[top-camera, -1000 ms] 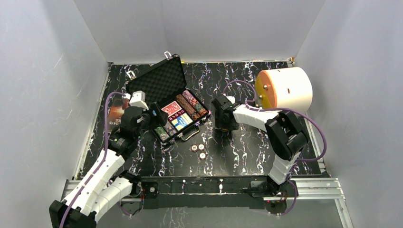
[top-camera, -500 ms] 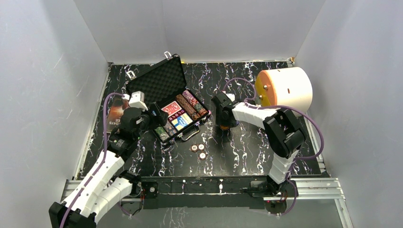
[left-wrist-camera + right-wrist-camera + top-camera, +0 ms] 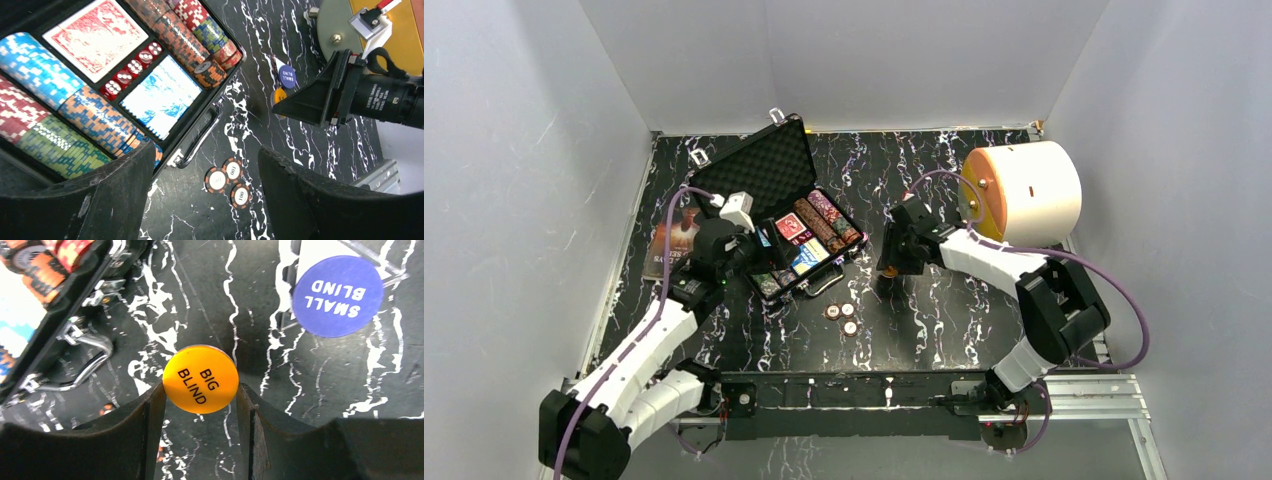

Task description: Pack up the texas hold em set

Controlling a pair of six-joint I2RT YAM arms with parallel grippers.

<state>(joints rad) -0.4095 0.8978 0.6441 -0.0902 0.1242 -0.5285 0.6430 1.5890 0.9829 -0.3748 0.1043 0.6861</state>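
The little black case [image 3: 759,172] lies open on the left-middle of the table, lid tipped up at the back. Inside sit rows of colored chips [image 3: 65,120], a red deck [image 3: 97,37], a blue deck [image 3: 160,97] and red dice [image 3: 127,70] between the decks. Three loose chips [image 3: 227,180] lie just in front of the handle.

The left gripper [image 3: 206,152] hangs over the case's front edge, fingers wide, holding nothing. The right gripper [image 3: 200,390] pinches the orange button [image 3: 200,377]; I can't tell if it is off the table. The blue button [image 3: 337,295] lies near it.

The table [image 3: 944,310] is black with white streaks, with bare room at the front right. White walls [image 3: 874,60] close three sides. A booklet [image 3: 669,245] hugs the left edge, a big white cylinder [image 3: 1024,190] fills the far right corner, and a metal rail [image 3: 904,390] runs along the near edge.
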